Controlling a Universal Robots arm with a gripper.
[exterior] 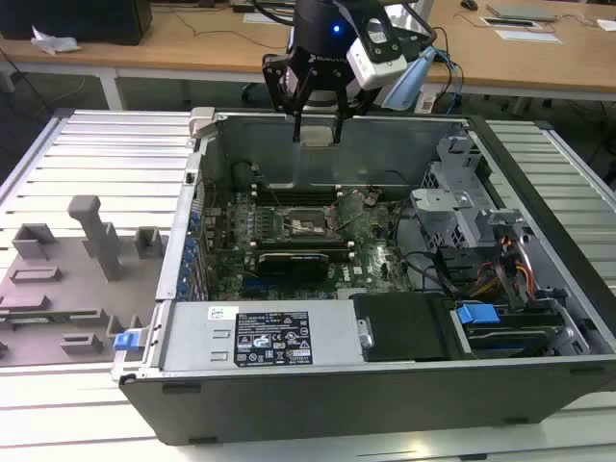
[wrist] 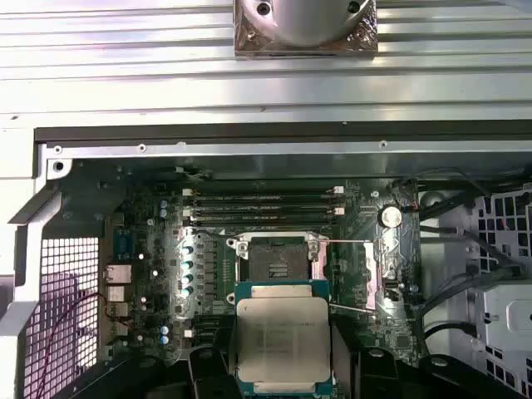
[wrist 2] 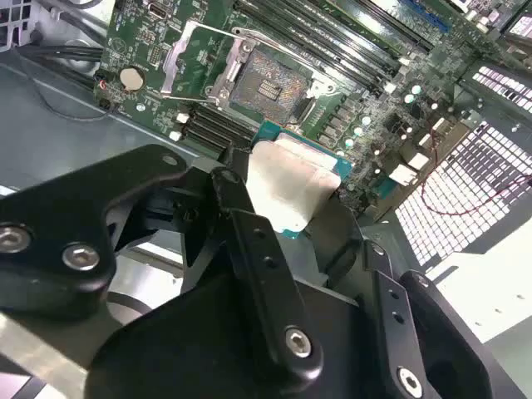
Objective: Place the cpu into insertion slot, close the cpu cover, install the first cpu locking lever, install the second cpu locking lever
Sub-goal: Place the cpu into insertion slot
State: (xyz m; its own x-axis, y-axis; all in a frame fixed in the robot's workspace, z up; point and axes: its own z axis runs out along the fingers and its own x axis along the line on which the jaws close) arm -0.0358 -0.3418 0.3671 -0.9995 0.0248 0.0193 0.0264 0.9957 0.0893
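My gripper (exterior: 318, 133) is shut on the cpu (exterior: 318, 136), a flat square chip with a pale metal top, and holds it high over the back of the open computer case. In both wrist views the cpu (wrist: 281, 339) (wrist 2: 293, 184) sits between the black fingers (wrist: 209, 370). Below and apart from the chip, the insertion slot (wrist: 278, 258) (wrist 2: 268, 83) (exterior: 310, 224) lies bare on the green motherboard. The cpu cover (wrist: 371, 283) (wrist 2: 171, 62) stands swung open at one side of the socket. Thin metal levers (wrist: 349, 243) stick out beside it.
The case walls (exterior: 289, 339) ring the motherboard. Memory slots (wrist: 262, 204) lie on both sides of the socket. A drive cage (exterior: 452, 207) and cables (exterior: 510, 265) fill the exterior view's right. A grey fixture tray (exterior: 67, 279) sits outside the case on the exterior view's left.
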